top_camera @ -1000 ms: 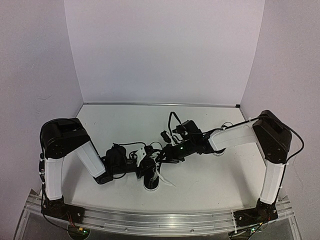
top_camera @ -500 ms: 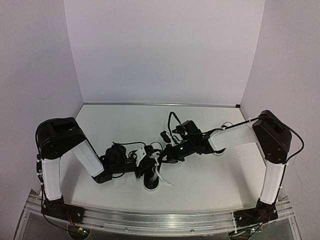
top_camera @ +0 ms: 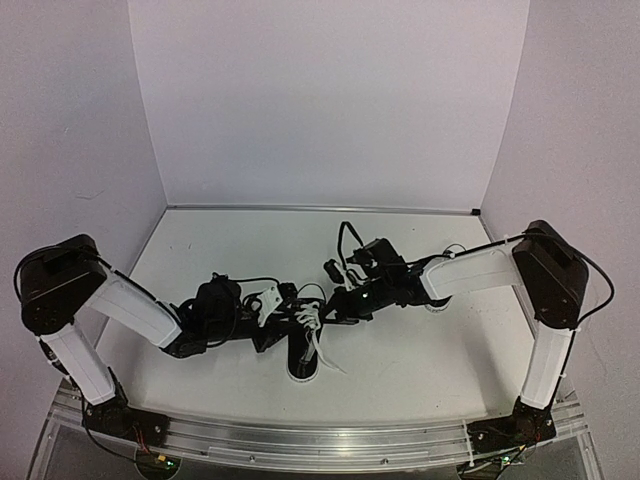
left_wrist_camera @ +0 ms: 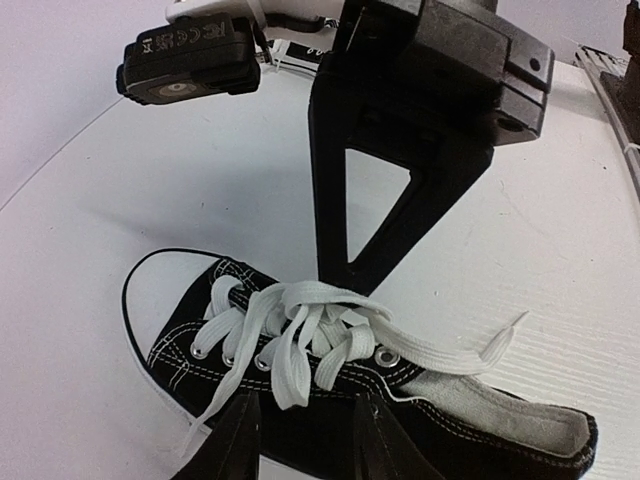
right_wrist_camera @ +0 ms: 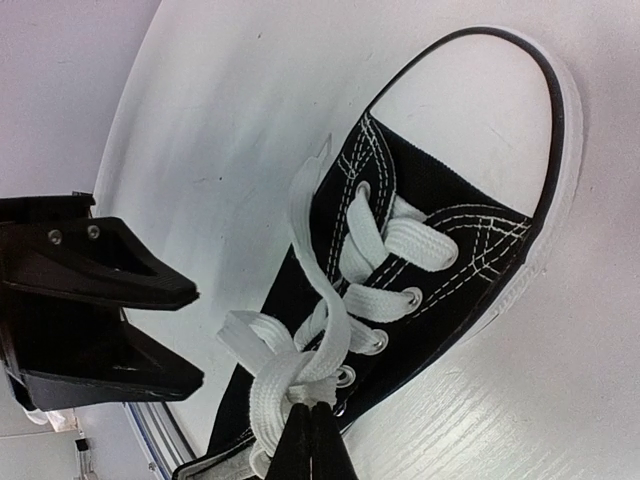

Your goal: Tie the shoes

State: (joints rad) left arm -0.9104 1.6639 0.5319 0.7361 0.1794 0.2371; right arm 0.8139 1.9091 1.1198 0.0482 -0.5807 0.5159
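Down low, the left pincer sits by the side of the black shoe. Its two fingers stand a little way apart, and I cannot see anything held between them. This shoe sits on its sole on the white table, near the front edge, with its white toe cap turned away from the arm bases. Its white laces lie in a loose bunch over the top of the shoe. From the right side the right pincer comes down with its fingers pressed tight together, pinching a bit of the white laces. Behind it all is a plain wall
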